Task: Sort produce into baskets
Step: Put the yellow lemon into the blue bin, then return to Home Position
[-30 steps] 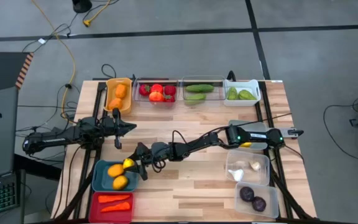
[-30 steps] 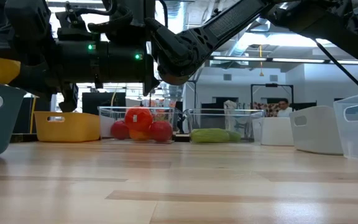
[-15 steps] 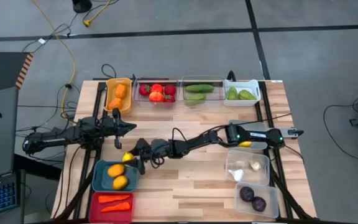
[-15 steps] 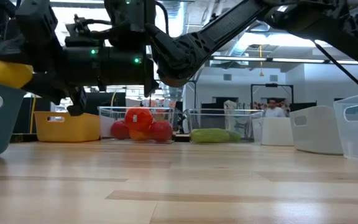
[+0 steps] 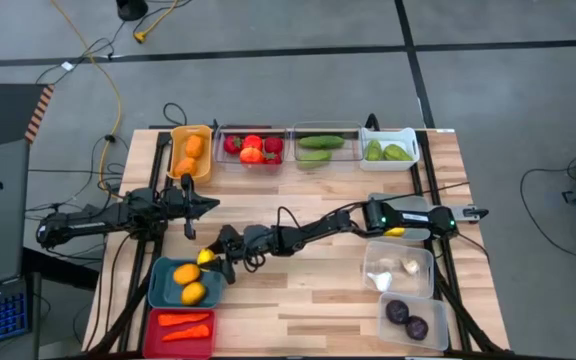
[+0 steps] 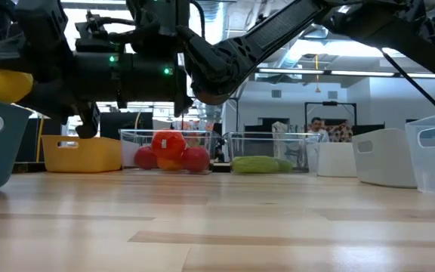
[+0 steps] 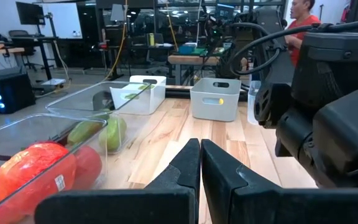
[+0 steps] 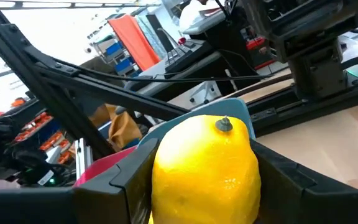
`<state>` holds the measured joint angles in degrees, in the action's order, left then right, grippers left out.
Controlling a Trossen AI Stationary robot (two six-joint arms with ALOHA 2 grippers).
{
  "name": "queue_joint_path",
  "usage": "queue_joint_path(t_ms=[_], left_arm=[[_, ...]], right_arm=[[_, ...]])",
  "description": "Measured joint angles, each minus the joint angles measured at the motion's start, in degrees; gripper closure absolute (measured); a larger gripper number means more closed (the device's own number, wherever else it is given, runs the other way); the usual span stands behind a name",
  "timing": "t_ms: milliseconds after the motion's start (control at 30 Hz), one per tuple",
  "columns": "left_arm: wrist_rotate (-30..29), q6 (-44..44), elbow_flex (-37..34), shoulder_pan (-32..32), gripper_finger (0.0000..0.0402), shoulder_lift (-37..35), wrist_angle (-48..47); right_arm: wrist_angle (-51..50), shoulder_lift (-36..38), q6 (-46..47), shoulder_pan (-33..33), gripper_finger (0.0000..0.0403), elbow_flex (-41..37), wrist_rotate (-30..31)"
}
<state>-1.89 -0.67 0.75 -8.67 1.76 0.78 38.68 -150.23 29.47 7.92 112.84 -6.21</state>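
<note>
Right wrist view: my right gripper (image 8: 205, 180) pinches a lemon (image 8: 205, 167).
Its stem nub points up toward the teal bin (image 5: 164, 285); glossy, dimpled yellow skin. Left gripper (image 5: 206, 205) pressed together.

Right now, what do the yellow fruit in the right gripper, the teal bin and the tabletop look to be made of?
Yellow fruit: looks like moulded plastic, smooth with a slight sheen and a dark stem nub; probably a toy lemon.
Teal bin: opaque plastic by its look, matte, with rounded corners.
Tabletop: light wood planks with visible joints and grain, satin finish.

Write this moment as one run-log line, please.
right pincer: holds lemon above teal bin | left pincer: shut, waiting
</note>
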Motion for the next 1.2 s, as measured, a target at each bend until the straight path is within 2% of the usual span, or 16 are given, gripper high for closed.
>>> queue_joint_path(t_ms=[200, 567, 700, 867, 1200], left_arm=[[0.0, 0.0, 0.0, 0.0, 0.04, 0.0, 0.0], [0.0, 0.0, 0.0, 0.0, 0.04, 0.01, 0.0], [0.0, 0.0, 0.0, 0.0, 0.04, 0.02, 0.0], [0.0, 0.0, 0.0, 0.0, 0.04, 0.02, 0.0], [0.0, 0.0, 0.0, 0.0, 0.04, 0.02, 0.0]], right_arm=[[0.4, -0.04, -2.81, 0.09, 0.015, 0.0, -3.05], [0.84, -0.04, -2.94, 0.17, 0.0095, 0.0, -6.09], [1.65, 0.25, -3.19, -0.33, 0.0093, 0.0, -8.57], [7.29, 0.31, -4.23, -1.36, 0.01, 0.0, -14.25], [8.16, 0.39, -3.58, -1.65, 0.0102, 0.02, -14.69]])
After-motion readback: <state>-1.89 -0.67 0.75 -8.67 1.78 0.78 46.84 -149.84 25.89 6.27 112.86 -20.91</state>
